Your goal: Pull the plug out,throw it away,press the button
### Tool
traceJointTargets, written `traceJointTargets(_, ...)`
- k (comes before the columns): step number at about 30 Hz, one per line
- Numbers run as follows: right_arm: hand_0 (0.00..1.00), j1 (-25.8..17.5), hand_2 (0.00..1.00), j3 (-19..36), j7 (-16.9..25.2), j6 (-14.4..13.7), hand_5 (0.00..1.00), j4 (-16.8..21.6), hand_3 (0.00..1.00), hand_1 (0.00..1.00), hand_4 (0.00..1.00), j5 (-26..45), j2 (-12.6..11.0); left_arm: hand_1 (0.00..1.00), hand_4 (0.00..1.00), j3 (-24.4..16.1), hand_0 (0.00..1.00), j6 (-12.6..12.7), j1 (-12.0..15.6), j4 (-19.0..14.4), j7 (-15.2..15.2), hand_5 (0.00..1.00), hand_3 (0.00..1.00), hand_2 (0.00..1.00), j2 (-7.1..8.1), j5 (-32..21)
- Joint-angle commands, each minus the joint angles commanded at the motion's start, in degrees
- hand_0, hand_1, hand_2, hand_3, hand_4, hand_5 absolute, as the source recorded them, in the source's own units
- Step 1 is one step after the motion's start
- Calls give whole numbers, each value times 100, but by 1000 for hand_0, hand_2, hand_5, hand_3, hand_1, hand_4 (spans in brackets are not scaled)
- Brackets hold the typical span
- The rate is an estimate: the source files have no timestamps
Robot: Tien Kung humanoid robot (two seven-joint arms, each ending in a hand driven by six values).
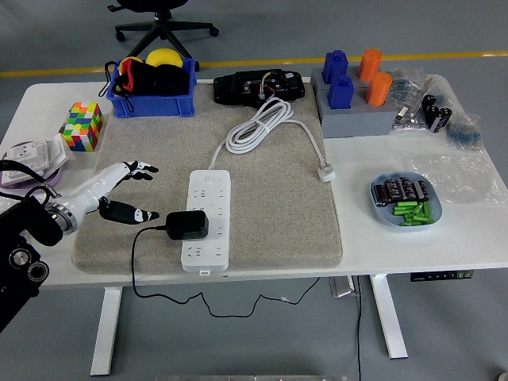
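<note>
Left hand (127, 190), fingers spread and holding nothing, is just left of the black plug (188, 225), which sits in the strip (208, 218), whose long axis runs near to far.

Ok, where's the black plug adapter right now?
In the head view the black adapter sits plugged into the near end of the white power strip, left of centre, just right of the left hand.
</note>
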Motion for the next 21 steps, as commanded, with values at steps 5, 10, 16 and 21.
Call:
traceJointTargets(5,728,5,662,-22,1,-2,596,3,635,680,743,15,-8,844,928,258,847,-84,-18,-242,28,214,855,805,115,-182)
traceJointTargets(10,728,24,662,-40,3,-2,596,9,635,680,743,21,-22,844,928,627,847,-258,-99,-358,52,214,855,805,165,-338)
traceJointTargets(16,728,26,662,-83,0,-1,596,4,634,680,743,33,-26,841,965,951,852,-278,-212,-285,49,216,857,800,72,-281)
traceJointTargets(21,729,26,662,-109,0,3,596,6,634,680,743,36,-26,807,986,1119,851,-173,-268,-164,-26,64,844,775,-21,189)
